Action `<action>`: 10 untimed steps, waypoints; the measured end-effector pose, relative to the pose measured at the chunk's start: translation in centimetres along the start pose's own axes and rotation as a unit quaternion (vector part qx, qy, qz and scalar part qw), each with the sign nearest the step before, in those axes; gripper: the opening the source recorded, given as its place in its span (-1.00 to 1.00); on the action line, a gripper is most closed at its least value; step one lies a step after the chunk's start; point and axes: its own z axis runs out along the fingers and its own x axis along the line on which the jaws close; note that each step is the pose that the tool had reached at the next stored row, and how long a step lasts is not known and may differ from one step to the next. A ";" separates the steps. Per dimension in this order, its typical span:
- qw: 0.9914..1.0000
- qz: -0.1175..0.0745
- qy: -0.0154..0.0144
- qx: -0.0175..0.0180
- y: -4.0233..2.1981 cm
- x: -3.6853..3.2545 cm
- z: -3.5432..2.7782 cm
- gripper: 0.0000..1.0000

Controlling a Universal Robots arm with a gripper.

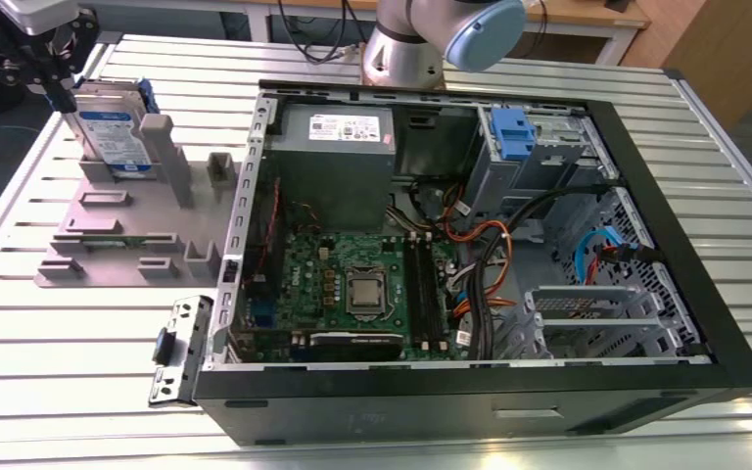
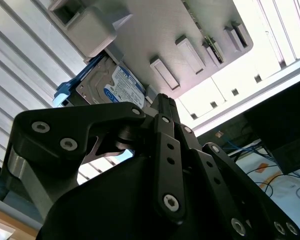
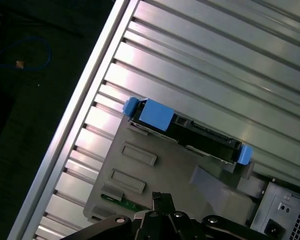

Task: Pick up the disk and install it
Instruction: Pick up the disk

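Observation:
The disk [image 1: 111, 132] stands upright on its edge in a slot of the grey fixture [image 1: 105, 227] on the exterior view's left, beside the open computer case [image 1: 481, 387]. It is silver-grey with a white-and-blue label [image 2: 121, 86] and a blue caddy frame [image 3: 155, 114]. My gripper [image 1: 63, 95] hangs just above and beside the disk's top edge, apart from it. In both wrist views the fingertips [image 2: 162, 101] sit together with nothing between them, and the gripper [image 3: 161, 198] hovers over the fixture [image 3: 140, 182] a short way from the disk [image 3: 205, 138].
Inside the case are a grey power supply [image 1: 337, 127], a motherboard [image 1: 350, 284], cables and another blue-handled caddy [image 1: 513, 132] in the drive bay. A small metal bracket [image 1: 177, 348] lies by the case's front corner. The slatted table's [image 3: 90, 100] edge is close to the fixture.

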 end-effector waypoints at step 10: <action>1.000 -0.007 0.000 0.000 0.00 0.00 0.00 -0.80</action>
